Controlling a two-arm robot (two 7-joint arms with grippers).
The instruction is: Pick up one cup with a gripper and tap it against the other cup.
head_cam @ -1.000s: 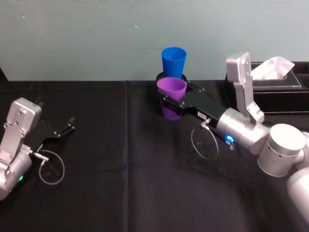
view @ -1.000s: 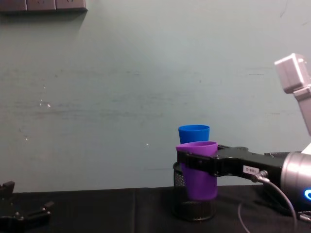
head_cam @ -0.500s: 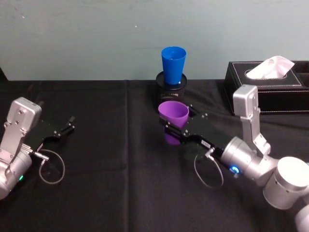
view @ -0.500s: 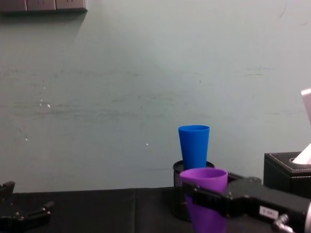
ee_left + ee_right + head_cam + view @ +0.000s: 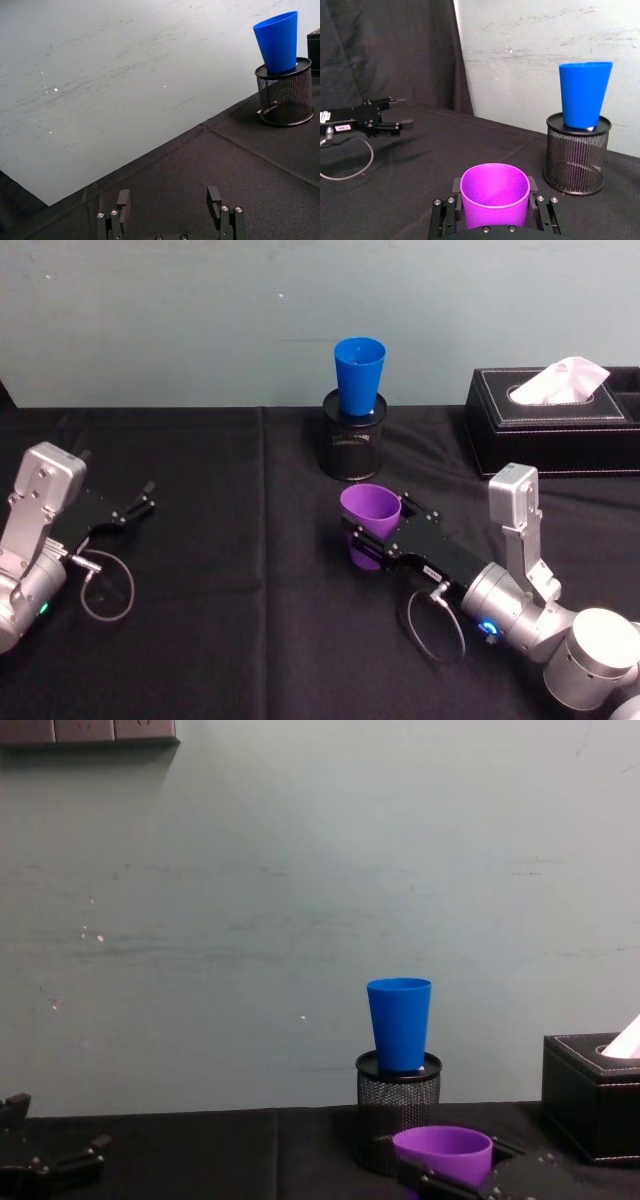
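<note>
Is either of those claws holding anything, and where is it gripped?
The right end effector holds the purple cup by its sides, below the rim. The left end effector is open and holds nothing.

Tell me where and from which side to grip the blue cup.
Grip the blue cup on its bare upper wall, from the side. It stands upright with its narrow base on top of the mesh pot, so its whole side wall is free, probably.
</note>
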